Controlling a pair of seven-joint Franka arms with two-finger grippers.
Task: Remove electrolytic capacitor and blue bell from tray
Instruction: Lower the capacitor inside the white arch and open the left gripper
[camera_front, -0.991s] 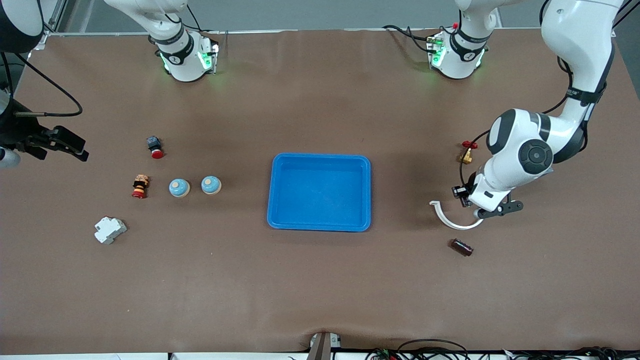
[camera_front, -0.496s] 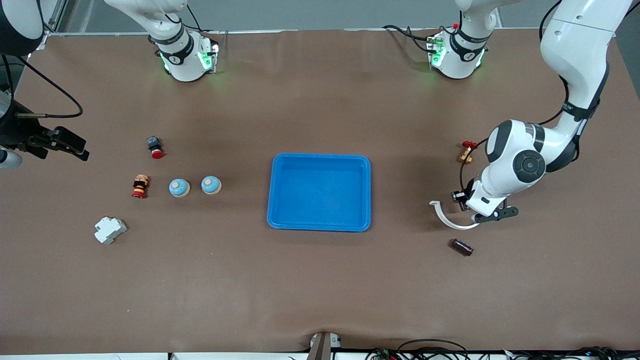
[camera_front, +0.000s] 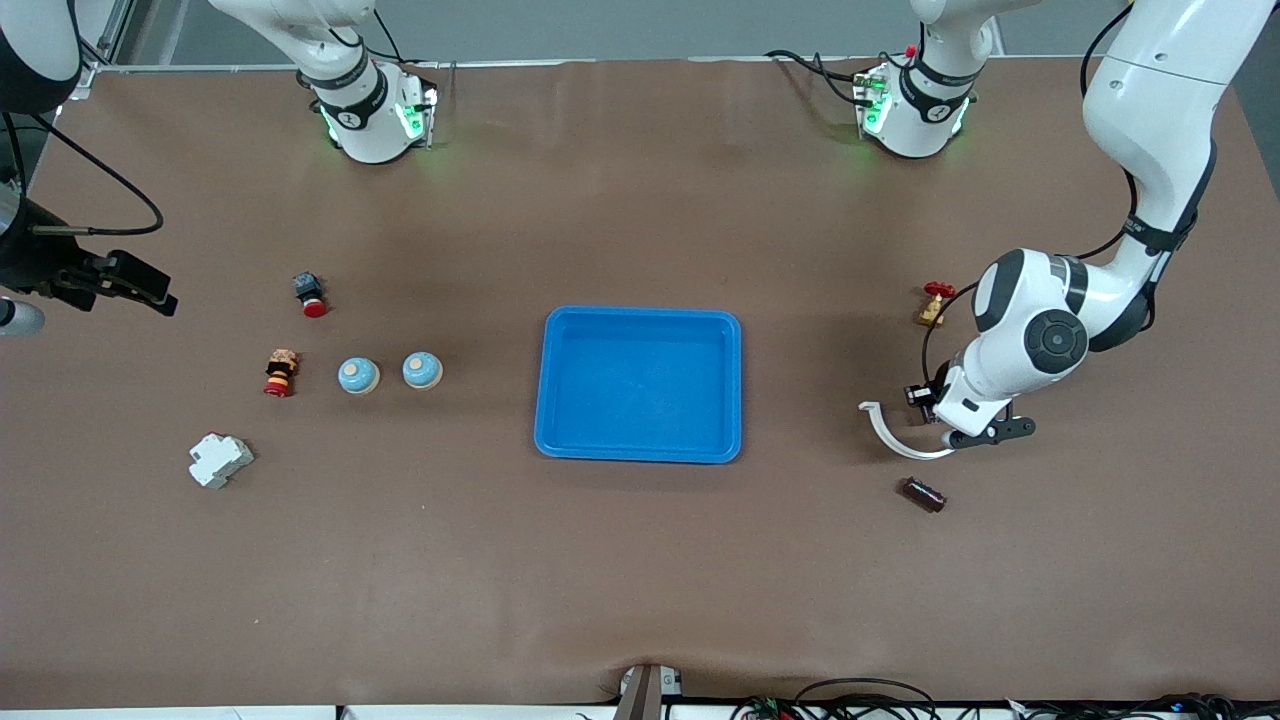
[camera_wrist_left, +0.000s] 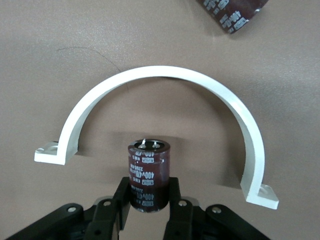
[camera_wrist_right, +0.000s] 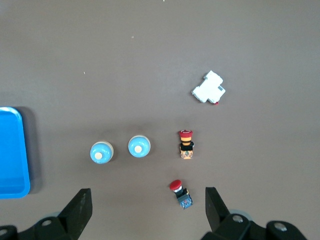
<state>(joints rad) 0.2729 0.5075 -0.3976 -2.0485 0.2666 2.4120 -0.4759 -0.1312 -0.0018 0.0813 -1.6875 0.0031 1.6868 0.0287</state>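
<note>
Two arms work over the table (camera_front: 640, 560). Its middle holds a blue tray (camera_front: 640, 448). Toward the left arm's end, the left gripper (camera_wrist_left: 148, 197) pinches a capacitor (camera_wrist_left: 148, 172) inside a white clamp's (camera_wrist_left: 165, 75) arc; another capacitor (camera_front: 923, 494) lies nearer the camera. Toward the right arm's end, the right gripper (camera_wrist_right: 147, 207) waits high, fingers spread, over two bells (camera_front: 422, 370) (camera_front: 358, 376), two buttons (camera_front: 310, 293) (camera_front: 281, 372) and a breaker (camera_front: 219, 460).
</note>
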